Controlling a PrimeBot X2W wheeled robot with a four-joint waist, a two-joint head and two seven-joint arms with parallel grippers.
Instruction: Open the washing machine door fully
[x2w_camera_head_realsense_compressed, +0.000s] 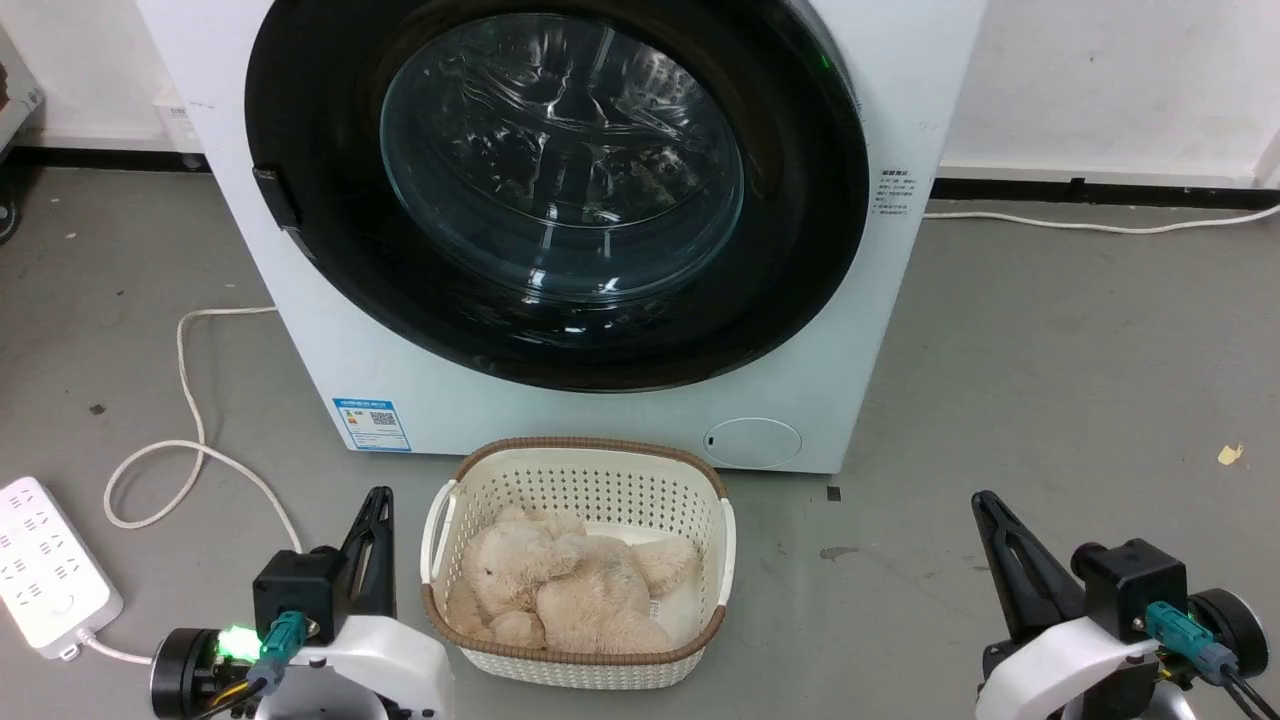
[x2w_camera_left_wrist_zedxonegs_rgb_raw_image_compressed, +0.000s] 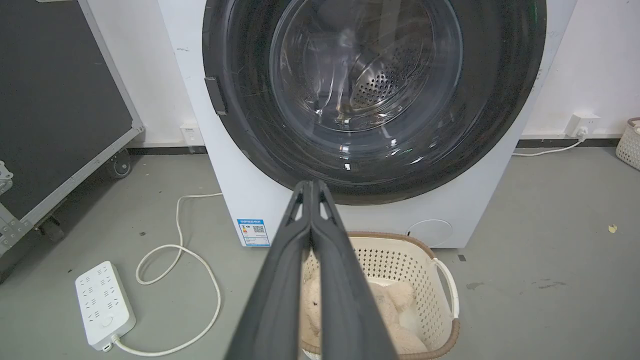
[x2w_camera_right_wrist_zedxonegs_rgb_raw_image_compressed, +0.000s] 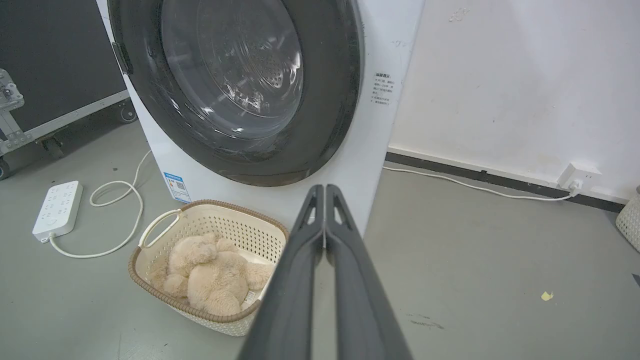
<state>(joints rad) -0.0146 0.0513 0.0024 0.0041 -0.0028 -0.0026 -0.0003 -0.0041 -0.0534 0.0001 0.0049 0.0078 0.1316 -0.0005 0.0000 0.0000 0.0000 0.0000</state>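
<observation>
Currently: washing machine door (x2w_camera_head_realsense_compressed: 560, 160), closed flush on the washer (x2w_camera_head_realsense_compressed: 330, 350) ahead. My left tool (x2w_camera_left_wrist_zedxonegs_rgb_raw_image_compressed: 311, 186) and right tool (x2w_camera_right_wrist_zedxonegs_rgb_raw_image_compressed: 325, 188), both pinched together, empty. I'd spread the left, hook the tab (x2w_camera_head_realsense_compressed: 276, 198) (door's left edge), pull wide.

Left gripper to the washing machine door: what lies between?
Head view: bare floor, then the washer's white front with its blue label, between the left gripper and the washing machine door.
</observation>
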